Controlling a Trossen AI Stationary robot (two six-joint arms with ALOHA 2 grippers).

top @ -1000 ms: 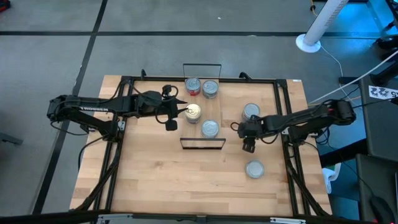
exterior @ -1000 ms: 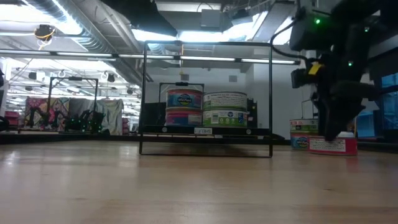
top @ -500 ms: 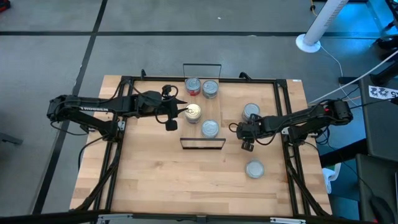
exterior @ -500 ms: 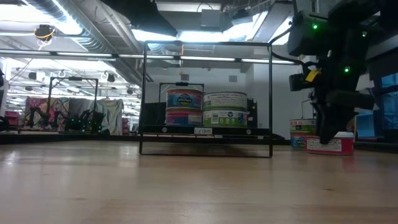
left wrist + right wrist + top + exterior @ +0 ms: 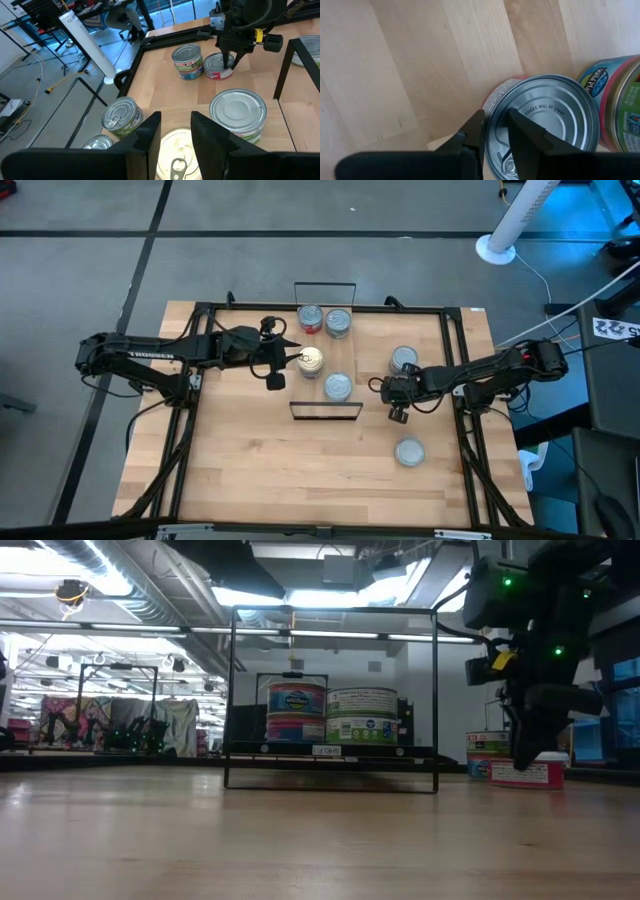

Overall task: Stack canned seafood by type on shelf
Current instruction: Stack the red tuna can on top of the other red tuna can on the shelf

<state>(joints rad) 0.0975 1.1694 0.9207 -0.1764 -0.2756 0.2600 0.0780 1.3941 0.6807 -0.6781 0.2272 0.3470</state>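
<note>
Grey floor with dark tape lines surrounds the light-wood bench, and the low view looks across it into a lit workshop. On the left, the left arm reaches in so that the left tool sits at the gold-topped tin on the shelf; in the left wrist view its two fingers stand a little apart above that tin's pull-tab lid, not pinching it. On the shelf, between the wire end frames, two silver-topped tins stand side by side at the far end, one with a red label, and another silver tin sits near the near frame. Right of the shelf, the right tool hovers over a red-sided tin, fingers narrowly spread astride its rim. Just beside stands a tin with a blue label, and a lone tin lies nearer the front edge.
</note>
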